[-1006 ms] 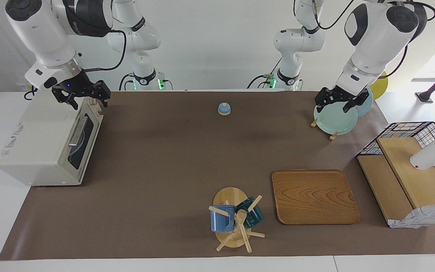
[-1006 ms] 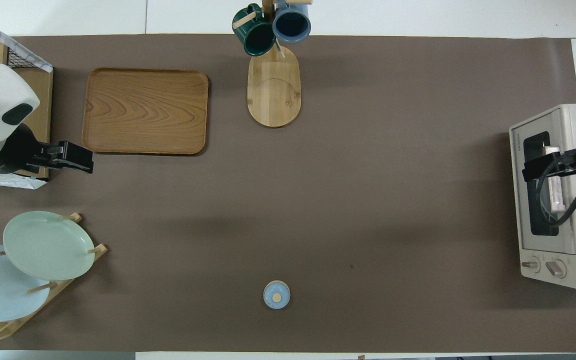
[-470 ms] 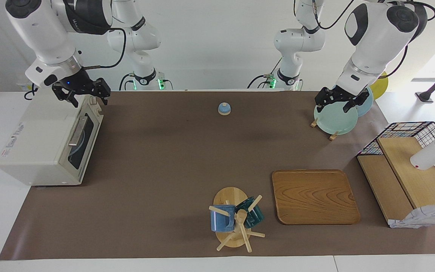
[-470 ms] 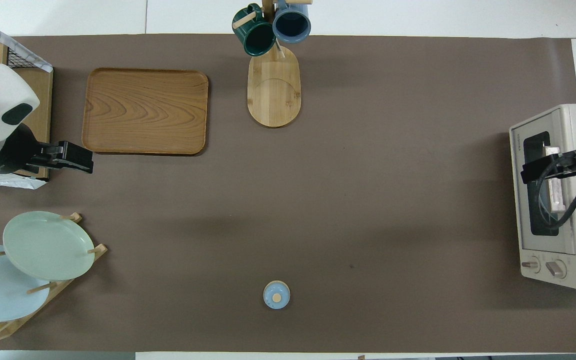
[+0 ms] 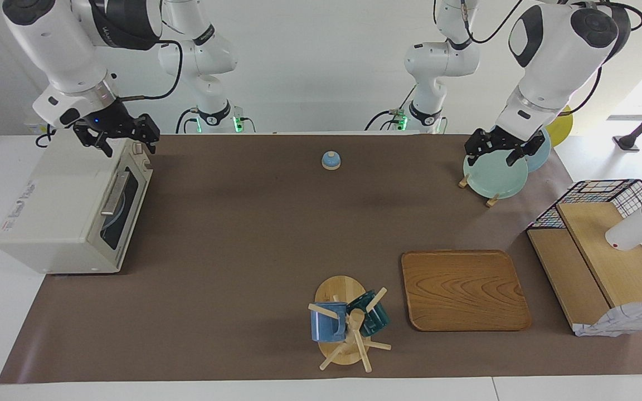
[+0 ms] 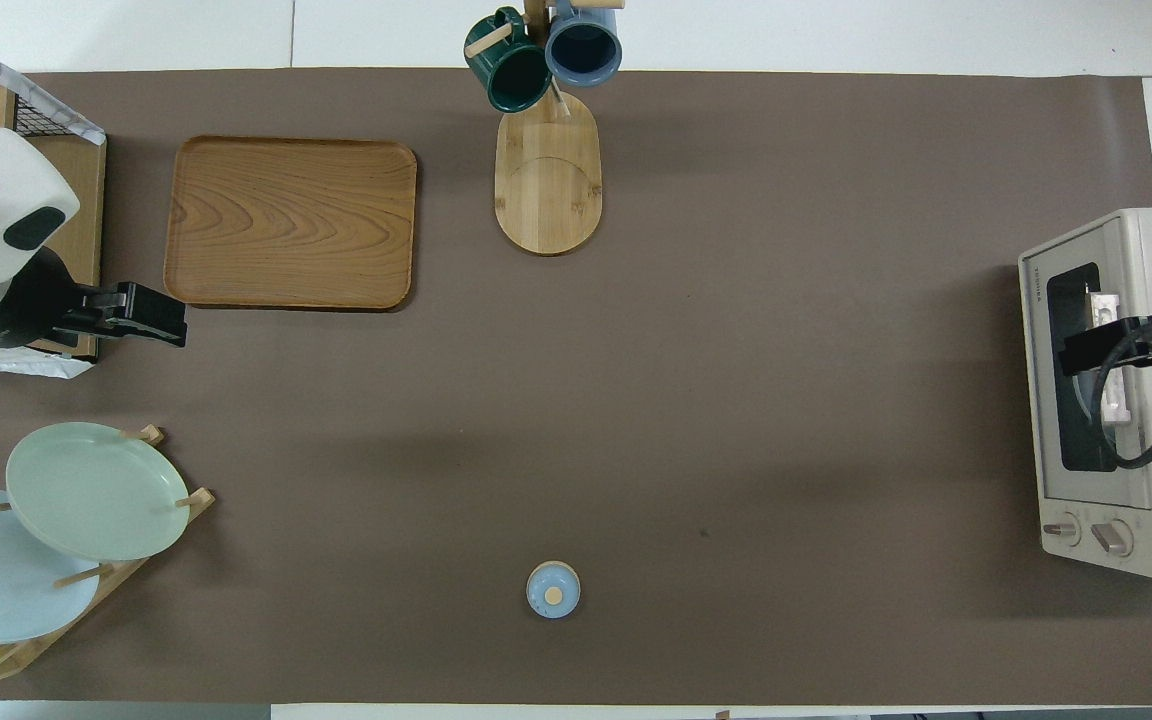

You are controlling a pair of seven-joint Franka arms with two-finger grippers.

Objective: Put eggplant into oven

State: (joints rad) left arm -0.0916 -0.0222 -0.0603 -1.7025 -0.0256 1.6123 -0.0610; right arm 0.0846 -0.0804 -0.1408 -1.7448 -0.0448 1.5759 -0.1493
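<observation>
The right gripper (image 5: 122, 140), fingers apart and empty, hangs over the closed oven (image 5: 53, 206) while the left gripper (image 5: 504, 150), also apart, waits above the plates (image 5: 494, 178)

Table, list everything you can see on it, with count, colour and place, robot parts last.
oven: one, cream-white, door shut, at the right arm's end of the table.
eggplant: none in view.
bell: one, blue, mid-table, near the robots.
plates: three on a wooden rack, pale green, pale blue, yellow, at the left arm's end, near the robots.
tray: one, wooden, farther from the robots than the plates.
mug tree: one, wooden, with a blue and a dark green mug, beside the tray.
wire shelf: one, black wire with wooden boards, at the left arm's end.
white bottle: one, on the shelf.
right gripper: over the oven's top, fingers open.
left gripper: over the plates, fingers open.
</observation>
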